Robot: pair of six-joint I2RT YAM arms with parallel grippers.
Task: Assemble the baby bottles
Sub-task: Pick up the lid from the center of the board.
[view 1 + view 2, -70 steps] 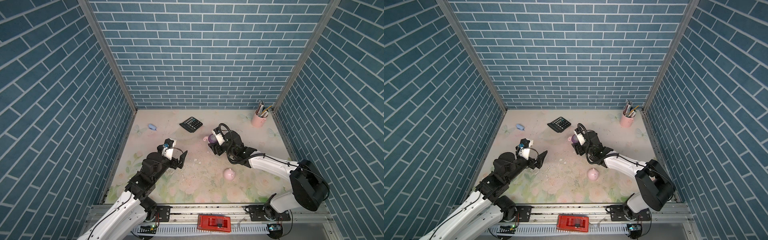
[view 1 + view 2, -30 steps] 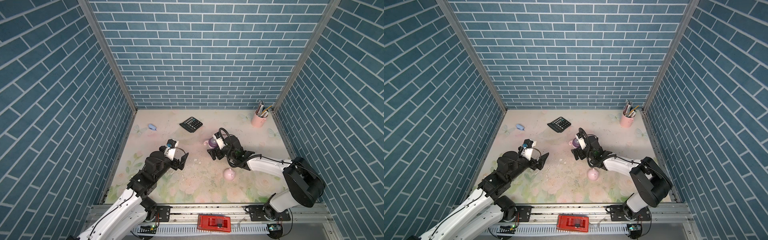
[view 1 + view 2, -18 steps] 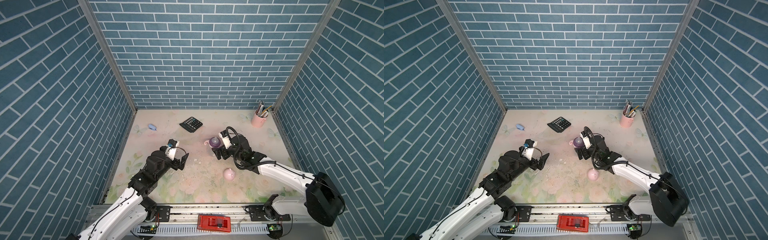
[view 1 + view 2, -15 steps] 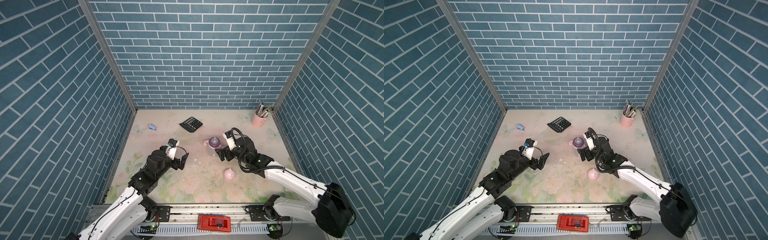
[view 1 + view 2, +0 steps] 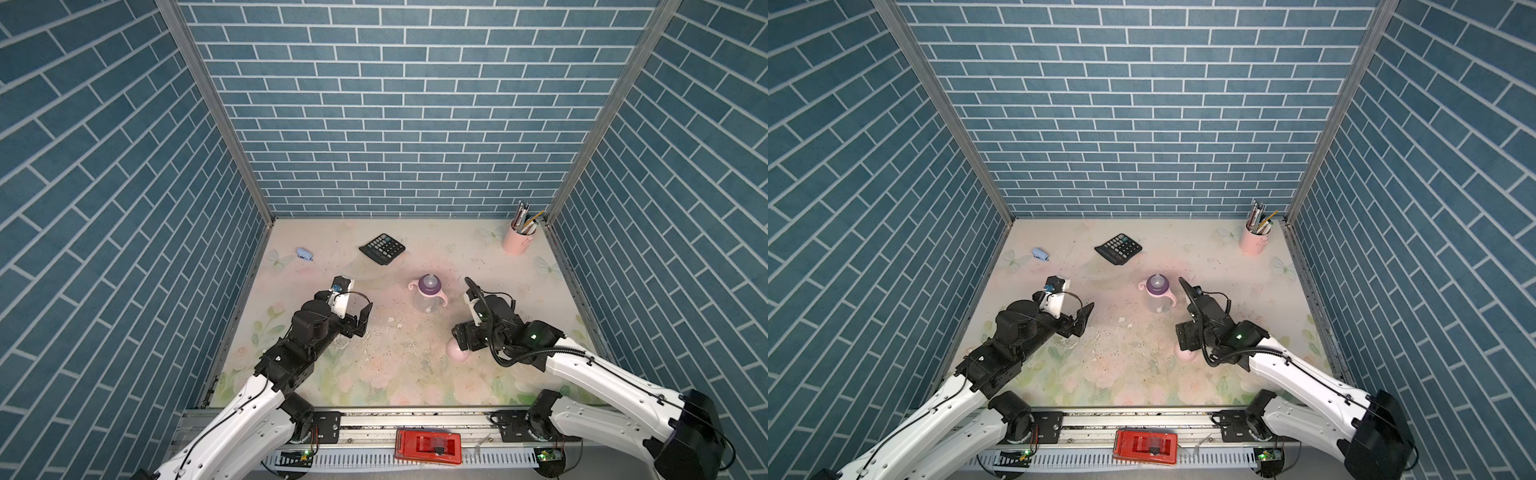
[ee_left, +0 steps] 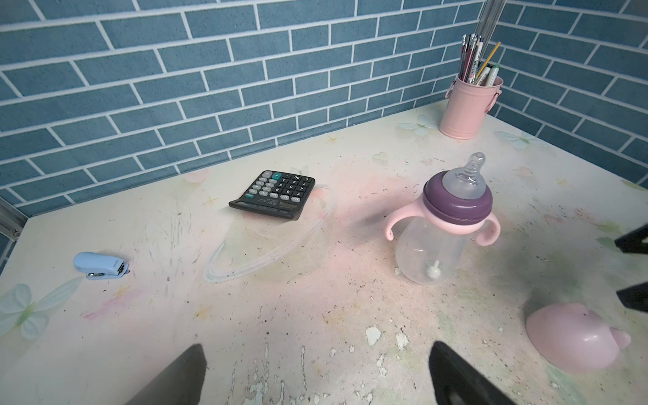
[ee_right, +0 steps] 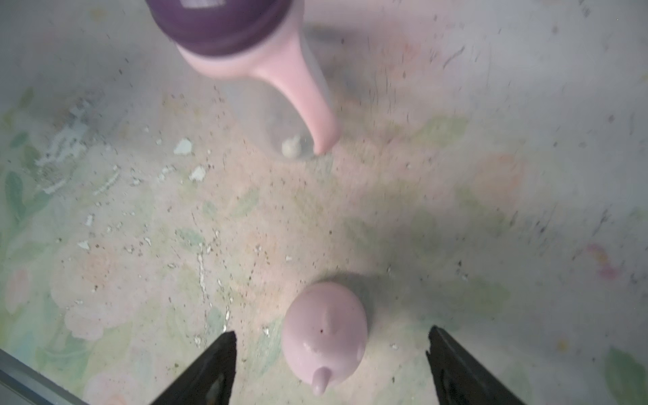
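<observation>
The baby bottle (image 5: pixel 429 296) stands upright mid-table in both top views, free of both grippers. It has a clear body, a pink handle ring, a purple collar (image 6: pixel 456 207) and a clear nipple. Its pink eared dome cap (image 7: pixel 324 333) lies apart on the table, nearer the front (image 5: pixel 1183 354). My right gripper (image 7: pixel 331 338) hangs open just above the cap, one finger on either side, neither touching it. My left gripper (image 6: pixel 315 350) is open over bare table, left of the bottle, holding nothing.
A black calculator (image 5: pixel 381 248) and a blue stapler (image 5: pixel 304 254) lie toward the back. In the back right corner stands a pink pen cup (image 5: pixel 518 239). Blue brick walls close in three sides. The table (image 5: pixel 395 374) has chipped, speckled paint.
My right gripper has drawn back from beside the bottle toward the front and now hangs over the cap. The bottle stays standing alone. The left arm has barely moved.
</observation>
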